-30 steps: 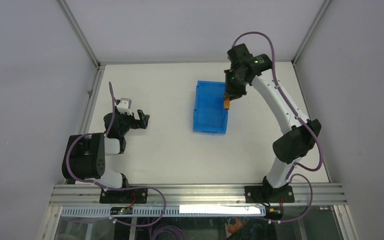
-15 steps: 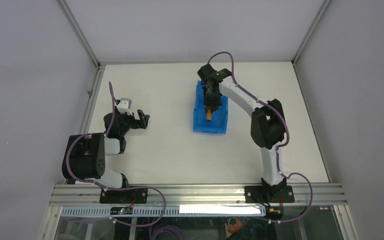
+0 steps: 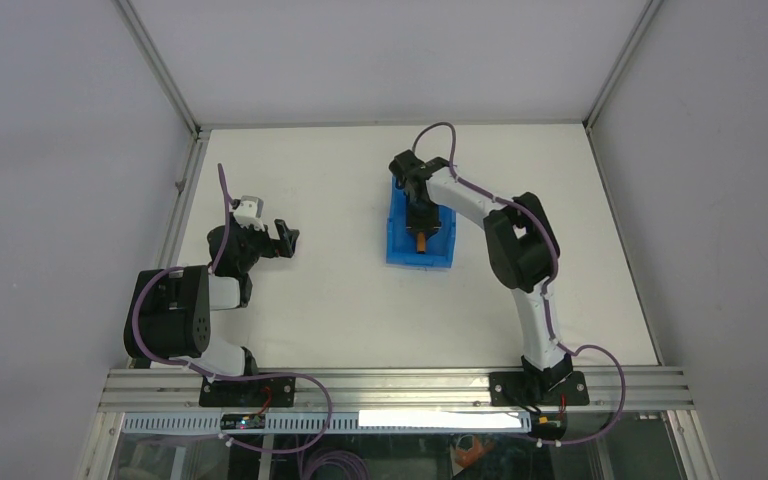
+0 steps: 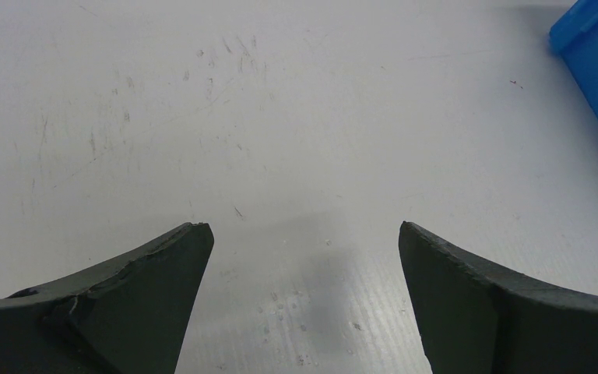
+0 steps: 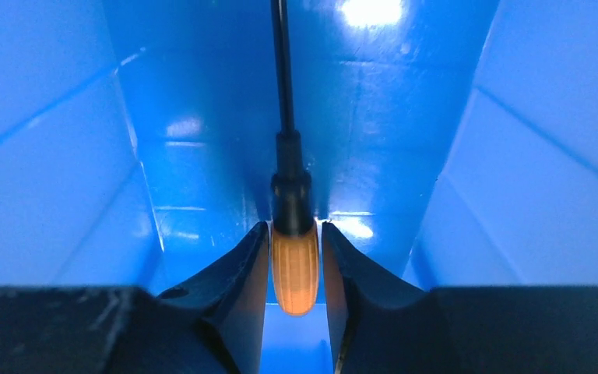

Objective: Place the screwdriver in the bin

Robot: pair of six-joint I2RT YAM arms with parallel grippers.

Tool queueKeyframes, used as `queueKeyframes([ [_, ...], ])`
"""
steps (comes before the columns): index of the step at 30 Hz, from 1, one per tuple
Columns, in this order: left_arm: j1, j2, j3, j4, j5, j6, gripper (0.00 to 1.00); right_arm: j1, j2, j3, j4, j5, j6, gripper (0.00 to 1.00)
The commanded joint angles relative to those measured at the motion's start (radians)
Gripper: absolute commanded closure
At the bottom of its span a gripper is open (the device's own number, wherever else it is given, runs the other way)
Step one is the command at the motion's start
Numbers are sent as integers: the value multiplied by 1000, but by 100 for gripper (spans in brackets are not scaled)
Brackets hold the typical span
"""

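Right pincer (image 5: pixel 294 234) opens around screwdriver (image 5: pixel 291 202) handle inside bin (image 5: pixel 514 156)

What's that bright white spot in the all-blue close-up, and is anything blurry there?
Right wrist view: light glaring off the glossy bin floor; the screwdriver looks fairly sharp. Left wrist view: a faint shadow on the table under the left gripper.

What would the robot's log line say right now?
right gripper: opening around screwdriver, inside bin | left gripper: open, over table
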Motion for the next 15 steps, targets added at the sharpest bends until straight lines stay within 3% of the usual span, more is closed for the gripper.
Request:
queueKeyframes([
  [1, -10, -1, 20, 73, -7, 0, 1, 6, -31, 16, 39, 73, 21, 64],
  [8, -10, 0, 20, 73, -7, 0, 1, 14, -155, 40, 13, 107, -7, 59],
  [14, -9, 0, 21, 73, -7, 1, 1, 25, -371, 31, 69, 140, -133, 59],
  [15, -10, -1, 20, 73, -6, 1, 1, 24, -415, 19, 87, 149, -163, 54],
])
